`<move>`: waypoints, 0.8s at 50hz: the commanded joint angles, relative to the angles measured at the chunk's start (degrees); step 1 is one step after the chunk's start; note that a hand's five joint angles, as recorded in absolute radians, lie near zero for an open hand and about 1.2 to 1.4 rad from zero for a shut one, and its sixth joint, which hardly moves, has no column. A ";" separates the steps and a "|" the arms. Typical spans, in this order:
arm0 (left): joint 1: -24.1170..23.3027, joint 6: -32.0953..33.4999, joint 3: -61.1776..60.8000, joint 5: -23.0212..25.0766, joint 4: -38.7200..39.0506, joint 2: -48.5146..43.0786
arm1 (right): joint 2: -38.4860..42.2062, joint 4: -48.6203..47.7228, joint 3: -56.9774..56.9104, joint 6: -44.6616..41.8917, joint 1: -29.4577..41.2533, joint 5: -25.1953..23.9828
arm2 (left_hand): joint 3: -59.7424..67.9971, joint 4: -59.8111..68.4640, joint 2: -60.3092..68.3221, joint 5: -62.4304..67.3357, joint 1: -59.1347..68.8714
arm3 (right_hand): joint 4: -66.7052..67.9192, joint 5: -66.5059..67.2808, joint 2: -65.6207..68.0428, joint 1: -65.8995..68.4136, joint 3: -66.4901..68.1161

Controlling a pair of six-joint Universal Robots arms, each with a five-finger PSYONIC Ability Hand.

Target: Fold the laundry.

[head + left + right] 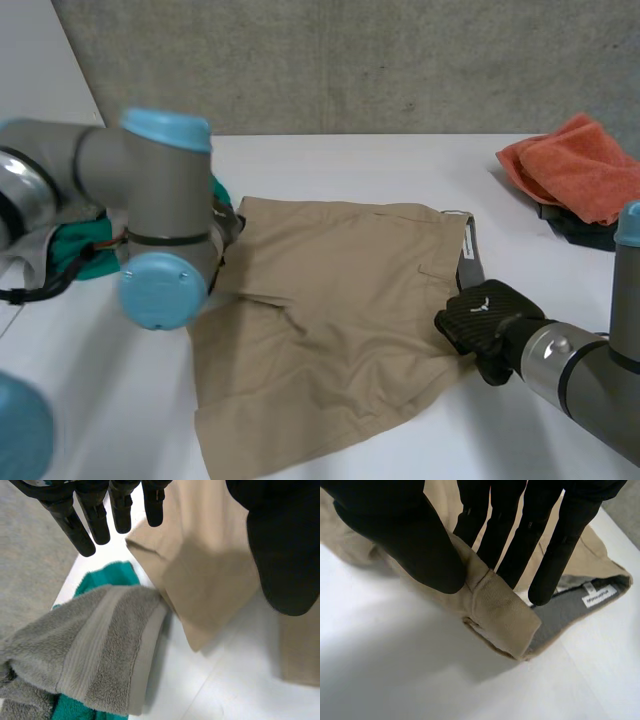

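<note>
Two hands, one garment, working from opposite ends. Tan shorts (330,320) lie spread flat on the white bench (400,160), centre of the frame in the head view. Waistband sits at the right of the frame, grey lining and a label showing. The legs seem to run off toward the left, so the long axis reads roughly left to right.

Right hand (480,315) is at the waistband end, on the right edge of the cloth. Right wrist view: fingers (527,535) straight and close together on one side of the band, thumb on the other, a folded corner of waistband pinched between them. Grip looks firm.

Left hand (282,550) hangs over the leg end. Left wrist view: fingers (95,520) straight, a little spread, thumb held well apart. A corner of the shorts lies below the gap between them, not held.

Judgement: the next move turns on that corner. It lies just beyond the left fingertips, and the left hand is far the nearer to it. It likely has to close there before both ends can lift together.

Grey towel (95,650) lies over a teal cloth (107,577) just beside that corner, possibly touching it, and could get caught up. Orange towel (580,170) sits upper right of the frame, well apart.

Hard to make out:
- The left arm (150,200) covers the upper-left part of the shorts in the head view.
- I cannot tell whether the left fingertips touch the cloth.
</note>
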 commanded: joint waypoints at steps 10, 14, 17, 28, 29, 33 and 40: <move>-1.52 -18.26 -34.59 14.84 -2.42 31.75 | 9.72 -1.85 -15.22 27.75 0.70 2.49 | 11.60 12.22 11.79 10.77 12.78 | 11.36 11.51 12.14 15.95 11.77; -3.46 -18.79 -42.07 14.58 -2.33 34.92 | 12.27 -1.32 -18.04 32.86 -0.18 5.21 | 14.46 15.09 14.65 13.64 15.64 | 11.36 11.51 12.14 15.95 11.77; -4.78 -18.79 -45.34 14.14 -1.46 35.64 | 13.42 -0.79 -18.92 34.36 -0.36 6.54 | 14.65 15.27 14.84 13.83 15.83 | 11.36 11.51 12.14 15.95 11.77; -8.91 -20.20 -46.93 9.84 6.11 26.33 | 15.36 -0.79 -19.36 36.56 -1.59 8.03 | 14.14 14.77 14.33 13.32 15.32 | 11.36 11.51 12.14 15.95 11.77; -9.44 -20.55 -46.40 9.75 6.45 24.76 | 15.36 -0.70 -19.36 36.65 -1.59 8.12 | 14.14 14.77 14.33 13.32 15.32 | 11.36 11.51 12.14 15.95 11.77; -11.81 -21.25 -44.82 10.45 7.68 21.93 | 15.53 -0.79 -19.10 36.92 -1.41 8.47 | 14.98 15.61 15.17 14.16 16.16 | 11.36 11.51 12.14 15.95 11.77; -15.68 -20.47 -42.80 7.30 11.90 17.28 | 15.27 -0.88 -19.01 36.92 -1.85 8.39 | 18.18 18.80 18.37 17.36 19.36 | 11.36 11.51 12.14 15.95 11.77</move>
